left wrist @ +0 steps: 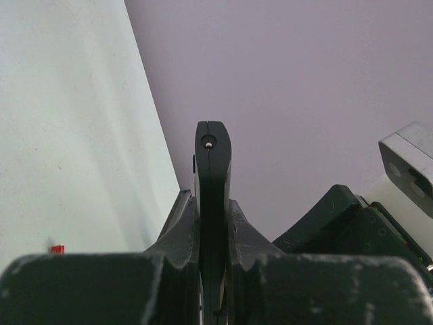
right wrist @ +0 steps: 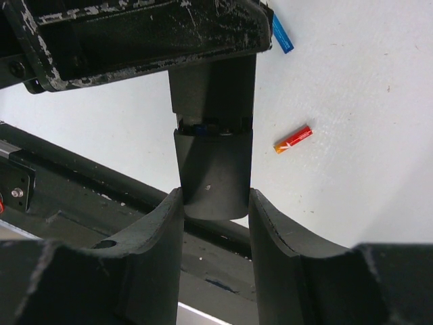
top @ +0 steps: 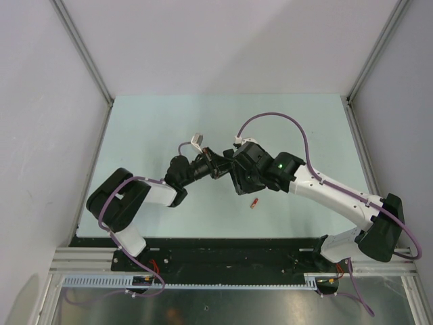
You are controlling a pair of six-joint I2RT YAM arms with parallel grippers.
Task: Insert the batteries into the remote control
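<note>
Right tool (right wrist: pixel 215 198) grips remote control (right wrist: pixel 213 95) by its end; left tool (left wrist: pixel 211 203) clamps its other end. Best pull straight lengthwise, no twisting. Red-orange battery (right wrist: pixel 292 139) lies mid-right on tabletop (right wrist: pixel 379 176).

The remote control (right wrist: pixel 213 169) hangs above the middle of the table (top: pixel 169 122), between the two arms. The left fingers (left wrist: pixel 177 230) clamp one end edge-on, and the right fingers (right wrist: pixel 159 237) pinch the other end across its width. One battery (top: pixel 254 203) lies on the table just bases-side of the right fingers. The other battery (right wrist: pixel 283 35) lies farther off, partly behind the left fingers.
</note>
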